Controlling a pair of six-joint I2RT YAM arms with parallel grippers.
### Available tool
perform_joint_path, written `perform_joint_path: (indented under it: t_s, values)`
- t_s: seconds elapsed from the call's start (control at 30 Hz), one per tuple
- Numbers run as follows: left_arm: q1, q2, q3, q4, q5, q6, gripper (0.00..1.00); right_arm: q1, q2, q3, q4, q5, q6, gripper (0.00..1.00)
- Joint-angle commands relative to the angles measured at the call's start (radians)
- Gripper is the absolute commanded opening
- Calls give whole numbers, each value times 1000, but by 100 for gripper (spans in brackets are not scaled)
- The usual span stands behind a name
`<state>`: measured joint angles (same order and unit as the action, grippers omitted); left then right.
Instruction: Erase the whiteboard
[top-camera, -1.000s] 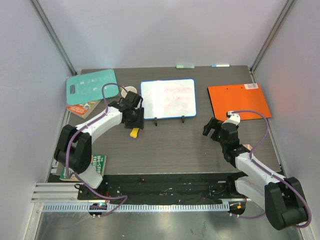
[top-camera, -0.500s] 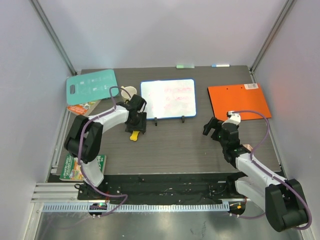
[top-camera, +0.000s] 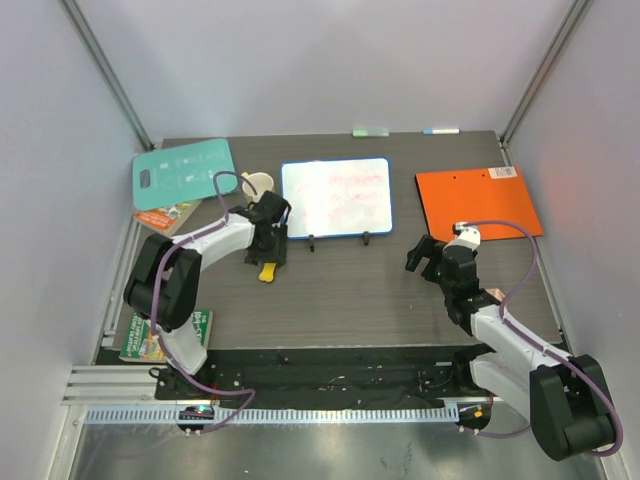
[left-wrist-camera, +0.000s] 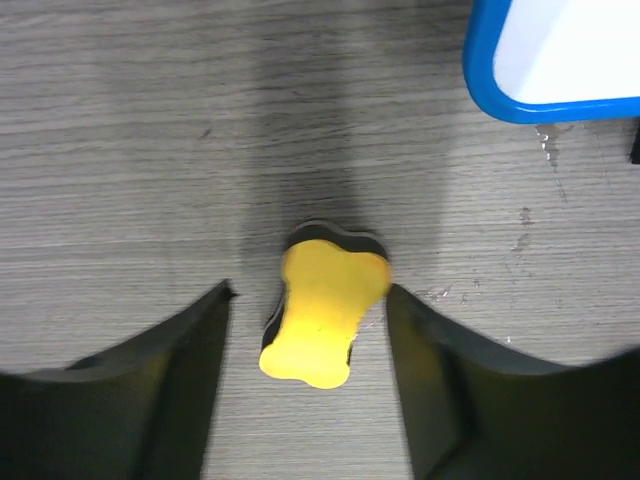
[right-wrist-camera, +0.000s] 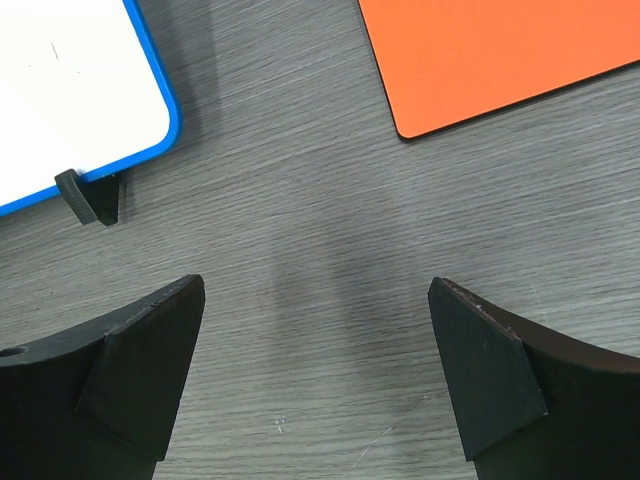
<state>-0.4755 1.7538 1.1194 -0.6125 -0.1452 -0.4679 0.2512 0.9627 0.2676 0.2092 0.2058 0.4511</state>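
Note:
The whiteboard (top-camera: 336, 197), blue-framed with faint red writing, stands on two black feet at the back middle of the table. Its corner shows in the left wrist view (left-wrist-camera: 560, 50) and in the right wrist view (right-wrist-camera: 60, 90). A yellow eraser (top-camera: 268, 270) lies on the table in front of the board's left end. My left gripper (top-camera: 269, 250) is open directly over it, with one finger on each side of the eraser (left-wrist-camera: 322, 310); the right finger is close to or touching it. My right gripper (top-camera: 425, 255) is open and empty above bare table (right-wrist-camera: 315, 300).
An orange folder (top-camera: 478, 198) lies at the back right. A teal cutting board (top-camera: 183, 172) lies at the back left, with a small beige cup (top-camera: 257, 184) beside it. Books lie at the left edge (top-camera: 165, 335). Two markers (top-camera: 370, 131) rest at the back edge.
My left gripper has moved toward the near side and down, so that it now straddles the yellow eraser. The right arm has not moved.

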Motion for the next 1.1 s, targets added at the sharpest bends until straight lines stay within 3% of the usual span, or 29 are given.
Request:
perform_joint_path:
  t_s: [0.0,0.43,0.93,1.07]
  values:
    - [3,-56,-3,-16,-47,3,57,3,5,39,32,-6,-8,100]
    - [3,-19,-26,2,-7,12,50,2,10,42,32,-6,-8,100]
    - [2,15,-20,13,26,31,0,2,14,47,25,-17,-9,100]
    - [0,-10,-27,49,50,43,0,2,44,70,74,-58,-25,100]
